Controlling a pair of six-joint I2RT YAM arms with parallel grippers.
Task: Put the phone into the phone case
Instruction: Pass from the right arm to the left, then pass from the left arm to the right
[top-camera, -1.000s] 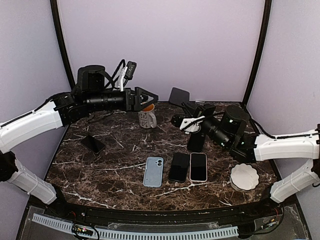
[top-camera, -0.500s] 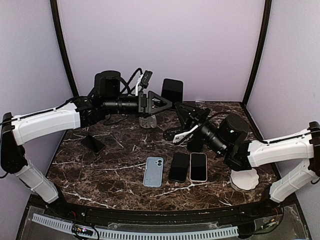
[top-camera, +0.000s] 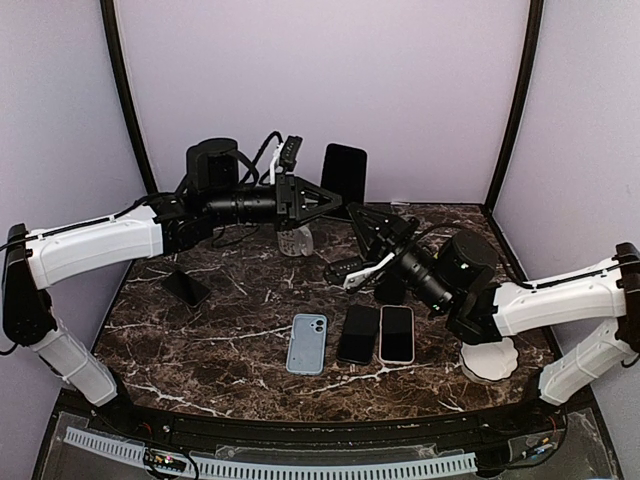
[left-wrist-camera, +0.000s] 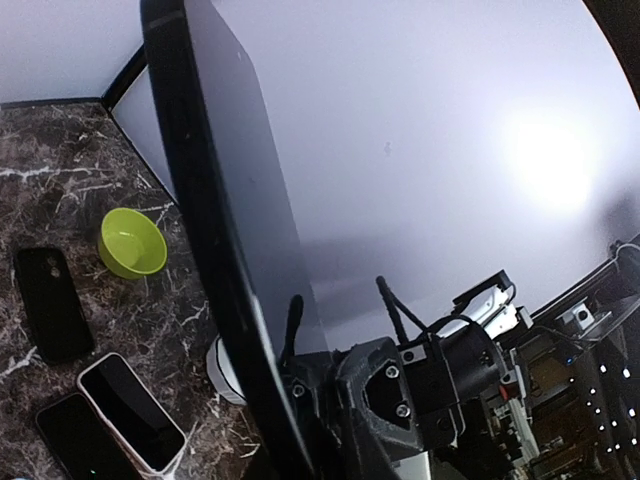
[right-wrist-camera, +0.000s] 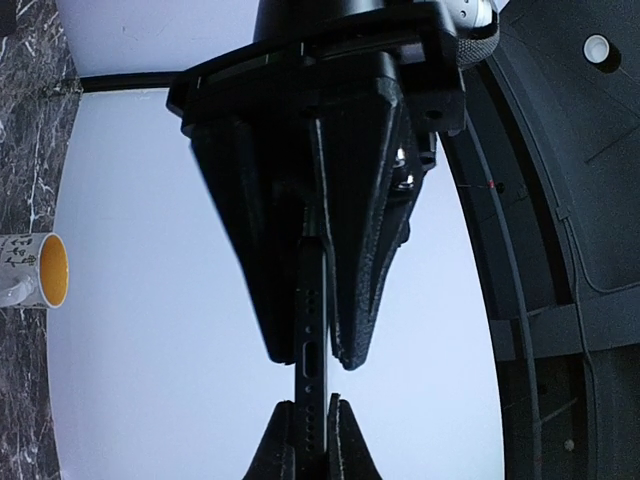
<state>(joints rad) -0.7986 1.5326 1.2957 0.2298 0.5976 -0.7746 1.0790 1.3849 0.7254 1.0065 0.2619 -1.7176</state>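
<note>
Gripping phone (top-camera: 344, 170) by its flat faces between facing left pincer (right-wrist-camera: 310, 345) and right pincer (right-wrist-camera: 308, 415), both clamped; likely stiff, slick, fragile.

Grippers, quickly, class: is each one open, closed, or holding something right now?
Left gripper: closed on the phone.
Right gripper: closed on the same phone.

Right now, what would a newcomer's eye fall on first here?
A black phone hangs roughly upright in the air over the back of the table, with the left tool and the right tool both closed on it. A blue case lies flat near the front, untouched.
</note>
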